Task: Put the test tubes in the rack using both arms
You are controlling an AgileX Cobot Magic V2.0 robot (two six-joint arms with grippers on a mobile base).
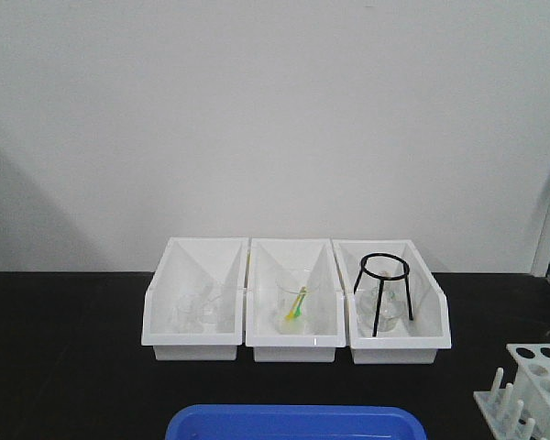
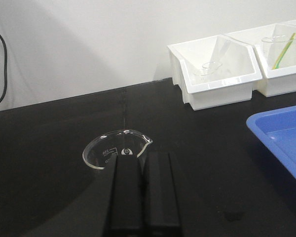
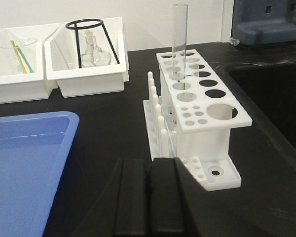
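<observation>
The white rack stands on the black table just ahead of my right gripper, which is shut and empty. One clear test tube stands upright in a hole of the rack. In the front view the rack shows at the lower right corner; no arm shows there. My left gripper is shut and empty, its fingertips right behind a clear glass beaker with printed marks.
Three white bins stand in a row at the back, holding glassware, a beaker with a yellow-green stick and a black tripod stand. A blue tray lies at the front centre, also in both wrist views.
</observation>
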